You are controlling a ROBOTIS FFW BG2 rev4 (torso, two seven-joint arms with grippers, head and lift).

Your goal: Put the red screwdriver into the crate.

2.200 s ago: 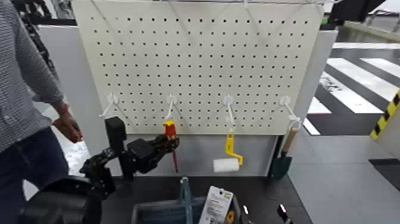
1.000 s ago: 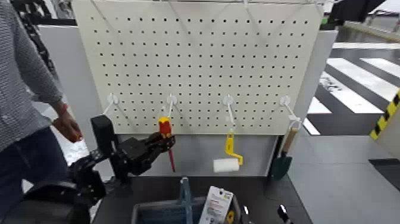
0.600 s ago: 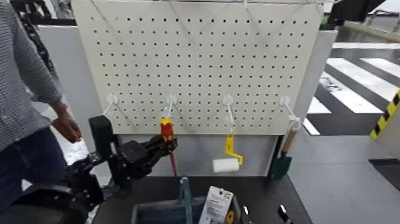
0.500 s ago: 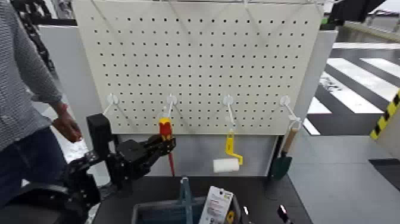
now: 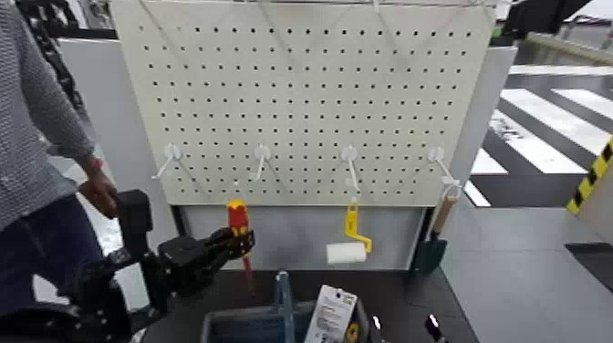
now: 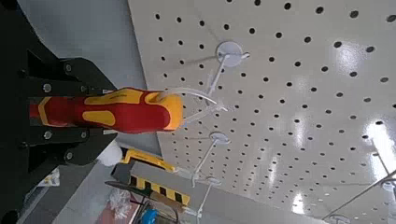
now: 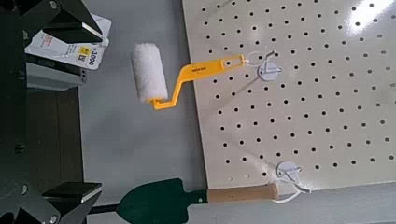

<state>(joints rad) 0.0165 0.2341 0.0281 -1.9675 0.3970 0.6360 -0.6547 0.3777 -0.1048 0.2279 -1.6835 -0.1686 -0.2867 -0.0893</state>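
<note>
The red screwdriver, red-handled with a yellow patch, hangs upright in front of the pegboard, below and left of its bare hook. My left gripper is shut on its handle from the left side. In the left wrist view the handle lies between the black fingers, clear of the wire hook. The grey-blue crate with its upright centre handle sits at the bottom edge, below and right of the screwdriver's tip. My right gripper waits low on the right, its fingers wide apart with nothing between them.
A yellow-handled paint roller and a green trowel hang on hooks farther right on the pegboard. A white label card stands in the crate. A person stands close at the left, one hand beside my left arm.
My left gripper has lifted the screwdriver off its hook, then carried it down, left and back from the pegboard. The hook is now bare.
</note>
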